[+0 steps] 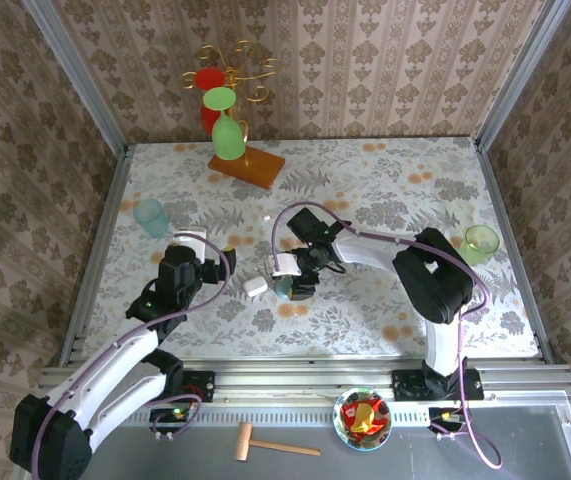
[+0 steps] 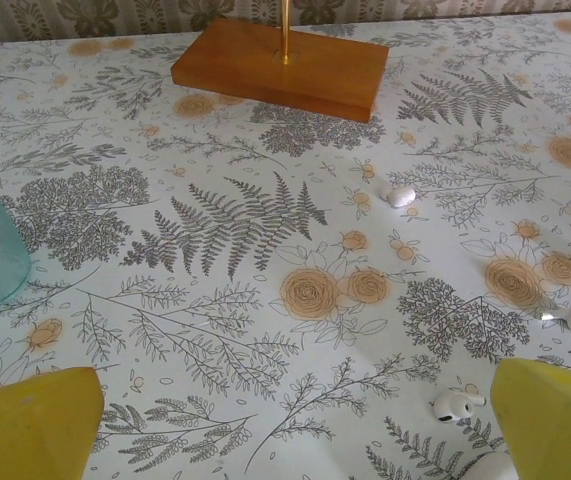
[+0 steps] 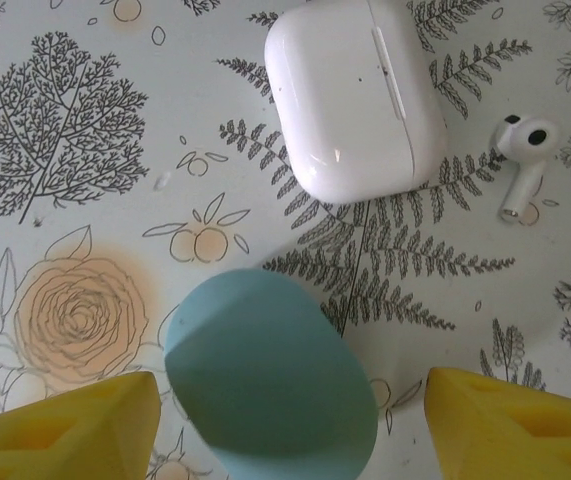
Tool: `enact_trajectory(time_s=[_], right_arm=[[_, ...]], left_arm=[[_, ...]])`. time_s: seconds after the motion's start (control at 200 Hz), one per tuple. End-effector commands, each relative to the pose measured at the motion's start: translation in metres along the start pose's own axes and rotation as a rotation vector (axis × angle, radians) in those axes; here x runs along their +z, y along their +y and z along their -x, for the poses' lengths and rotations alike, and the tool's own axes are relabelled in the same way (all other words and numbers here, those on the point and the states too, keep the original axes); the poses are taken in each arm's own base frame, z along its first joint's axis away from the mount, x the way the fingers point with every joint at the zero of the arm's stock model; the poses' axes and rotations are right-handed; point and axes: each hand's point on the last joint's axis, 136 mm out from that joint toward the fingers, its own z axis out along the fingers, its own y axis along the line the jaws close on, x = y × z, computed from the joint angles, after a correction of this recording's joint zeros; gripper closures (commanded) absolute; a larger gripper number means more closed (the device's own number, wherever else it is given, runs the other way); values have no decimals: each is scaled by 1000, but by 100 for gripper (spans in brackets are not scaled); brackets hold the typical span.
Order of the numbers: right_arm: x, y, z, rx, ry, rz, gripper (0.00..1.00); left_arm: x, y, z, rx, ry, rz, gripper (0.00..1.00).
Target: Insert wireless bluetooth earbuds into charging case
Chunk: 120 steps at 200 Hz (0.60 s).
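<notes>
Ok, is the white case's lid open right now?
No, the white case lies shut, its lid seam closed, with a white earbud beside it.

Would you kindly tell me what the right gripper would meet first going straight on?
Probably the pale blue case, lying right between its yellow fingers; the white case lies beyond, though depth is unclear.

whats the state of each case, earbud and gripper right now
left gripper: open, empty
right gripper: open, straddling the blue case, gap visible on one side
blue case: looks closed, resting on the table
white case: closed, lying flat on the table
white earbud: loose on the table beside the white case, not inserted
</notes>
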Motion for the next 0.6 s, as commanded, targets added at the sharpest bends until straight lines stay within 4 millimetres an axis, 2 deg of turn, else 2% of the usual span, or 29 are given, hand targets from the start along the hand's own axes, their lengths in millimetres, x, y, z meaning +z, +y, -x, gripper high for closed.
enact_trajectory(time_s=[0.0, 0.36, 0.595], right_arm=[[6, 5, -2, -2, 30, 35, 30], [14, 10, -12, 40, 52, 55, 40], [14, 12, -15, 50, 54, 53, 40]], left_arm=[[-1, 4, -7, -9, 20, 11, 0], [2, 3, -7, -9, 15, 4, 0], [3, 2, -9, -11, 21, -2, 0]])
